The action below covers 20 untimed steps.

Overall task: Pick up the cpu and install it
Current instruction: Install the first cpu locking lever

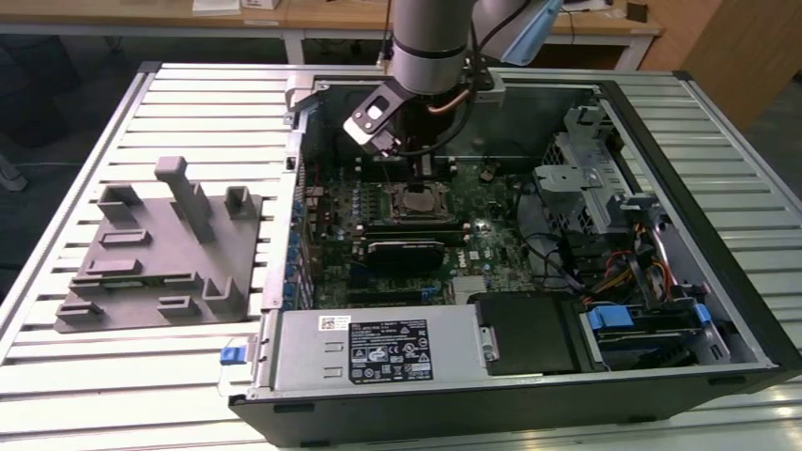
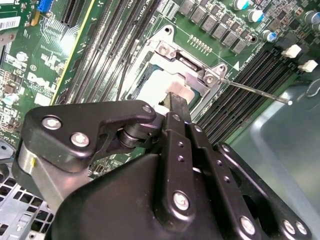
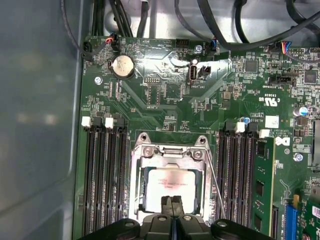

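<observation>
The tabletop (image 1: 188, 103) is built from pale metal slats laid side by side, with narrow dark grooves between them. It extends to both sides of the exterior view and to its near edge. Lighting is even, and the slats reflect it as bright bands. Behind the tabletop stands a wooden desk (image 1: 338, 17) on white legs (image 1: 293, 45). A light-brown wooden panel (image 1: 739, 47) stands at the exterior view's upper right. The floor (image 1: 32, 225) at the exterior view's left is dark.
</observation>
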Tool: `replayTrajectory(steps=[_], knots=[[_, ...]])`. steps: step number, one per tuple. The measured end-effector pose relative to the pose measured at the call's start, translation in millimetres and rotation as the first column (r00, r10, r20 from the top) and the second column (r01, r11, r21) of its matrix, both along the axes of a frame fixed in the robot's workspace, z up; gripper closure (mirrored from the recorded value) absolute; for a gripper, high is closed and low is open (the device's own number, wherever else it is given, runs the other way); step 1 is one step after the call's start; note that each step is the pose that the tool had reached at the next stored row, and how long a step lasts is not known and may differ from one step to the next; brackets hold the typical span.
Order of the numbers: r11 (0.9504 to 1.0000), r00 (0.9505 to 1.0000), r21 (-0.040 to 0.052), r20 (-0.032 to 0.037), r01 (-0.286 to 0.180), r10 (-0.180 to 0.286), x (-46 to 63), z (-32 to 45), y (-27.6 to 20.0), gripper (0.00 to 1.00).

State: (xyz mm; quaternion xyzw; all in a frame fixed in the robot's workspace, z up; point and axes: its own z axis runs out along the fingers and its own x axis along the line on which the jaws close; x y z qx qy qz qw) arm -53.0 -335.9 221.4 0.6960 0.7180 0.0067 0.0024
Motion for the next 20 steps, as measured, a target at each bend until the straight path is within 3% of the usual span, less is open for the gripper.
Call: replayTrajectory(steps=[10, 16, 20], knots=[[1.0000, 1.0000, -0.0002, -0.0001, 0.000, 0.000, 0.5, 2.4, 0.0, 0.89], [1.0000, 1.0000, -0.0002, 0.0000, 0.000, 0.000, 0.5, 9.0, 0.0, 0.89], [1.0000, 1.0000, 0.0000, 0.0001, 0.000, 0.000, 0.6, 17.4, 0.0, 0.89]])
